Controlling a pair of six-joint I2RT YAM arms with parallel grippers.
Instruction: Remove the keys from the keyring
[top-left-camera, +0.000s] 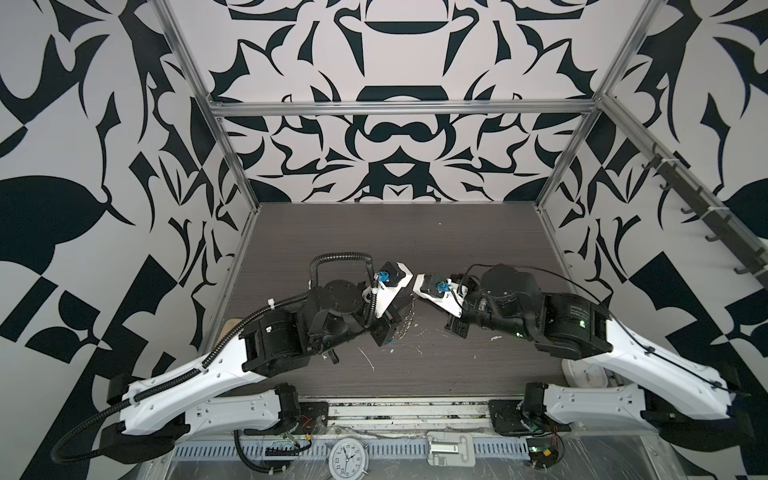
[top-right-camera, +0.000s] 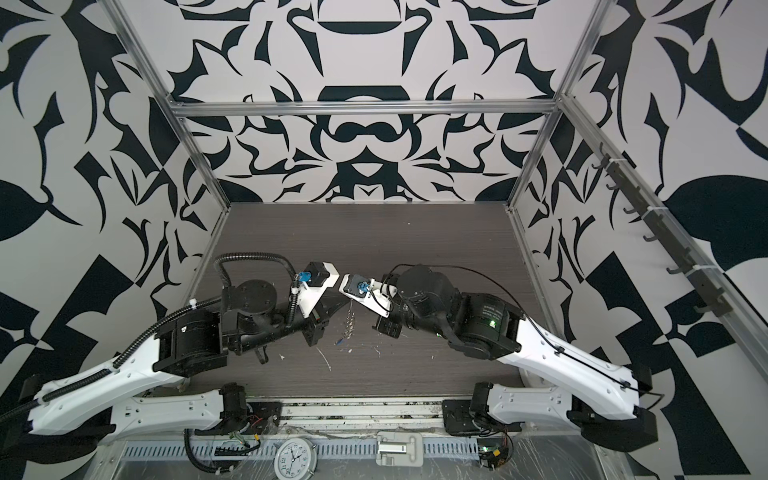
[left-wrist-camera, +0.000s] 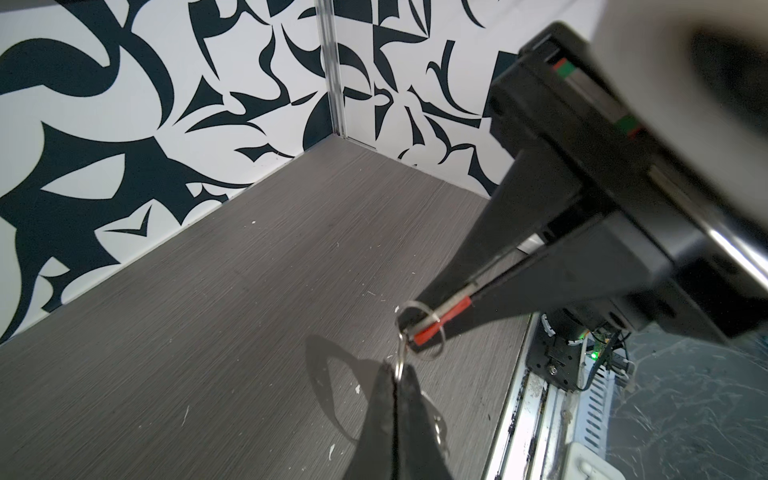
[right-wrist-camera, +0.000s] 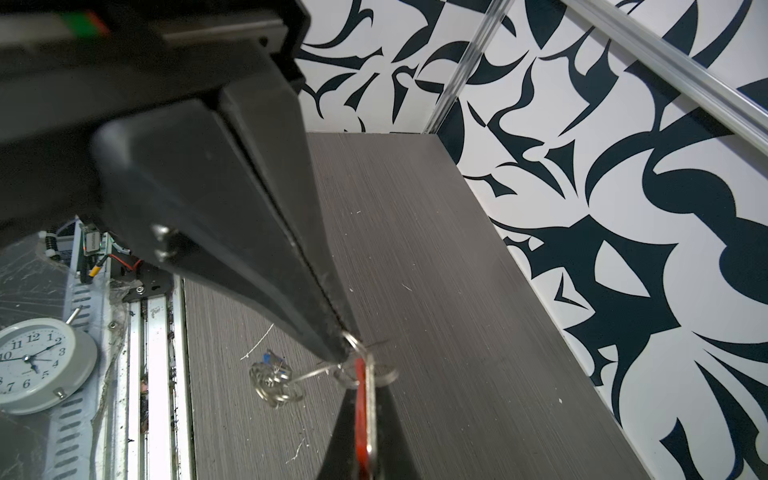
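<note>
Enclosure: walls (top-left-camera: 83, 166) papered in a black-and-white ornament print, aluminium frame posts (top-left-camera: 224, 145) at the corners. Tabletop (top-left-camera: 374, 241) is dark grey wood-grain laminate, scratched, with white flecks and slivers scattered on its near half.

Right gripper (left-wrist-camera: 419, 328): raised off the tabletop, fingers pressed together on the red tag (left-wrist-camera: 444, 320). A silvery key (left-wrist-camera: 453, 301) lies flat against the tag inside the same pinch. A split ring loops the tag's end just past the fingertips.

Keyring (top-left-camera: 406, 322): hangs under the point where the two grippers meet, visible in both top views as a dangling string of small silvery rings (top-right-camera: 349, 320). The plate is edge-on and its shape is not readable. Blue tag (right-wrist-camera: 270, 357) sits at the low end of the cluster, below and toward the left gripper's side. Whether that end touches the tabletop: cannot tell.

Left gripper (right-wrist-camera: 347, 347): tip to tip with the right one, fingers closed, pinching a small ring (right-wrist-camera: 353, 343) linked to the red tag's ring.

Behind the right gripper's arm, a white round object (top-left-camera: 577, 370) at the table's near edge. Right wall carries a dark hook rail (top-left-camera: 698, 203). A clock (top-left-camera: 347, 457) lies on the front rail, nearer than both grippers.
</note>
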